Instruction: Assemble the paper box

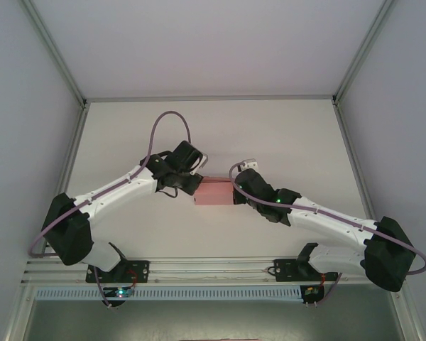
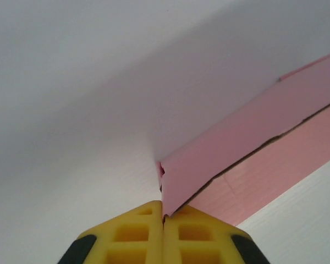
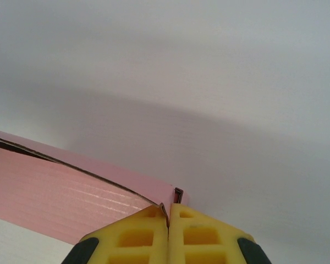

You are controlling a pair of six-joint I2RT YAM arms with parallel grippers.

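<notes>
The left fingers [image 2: 164, 213] are clenched, their yellow pads pressed together on a thin card edge at one corner of the pink paper box [image 2: 253, 137]. From that pinch a pink panel rises and runs off to the upper right. A second pink panel lies below it, and a dark slit parts the two.

The right fingers [image 3: 169, 213] are clenched too, their yellow pads meeting on a thin edge at a corner of the paper box [image 3: 60, 192]. Here the box stretches away to the left, its upper flap split from the face beneath by a dark line. A small dark fold shows just above the pads.

From above, the left fingers [image 1: 194, 184] grasp the left end of the paper box [image 1: 214, 192] and the right fingers [image 1: 234, 193] grasp its right end. The box sits between them as a flat pink rectangle near the middle of the white counter [image 1: 291, 135]. Whether it rests on the counter or hangs just above it, I cannot tell.

The left arm [image 1: 113, 192] reaches in from the lower left and the right arm [image 1: 326, 220] from the lower right. A purple cable [image 1: 172, 117] loops above the left wrist.
</notes>
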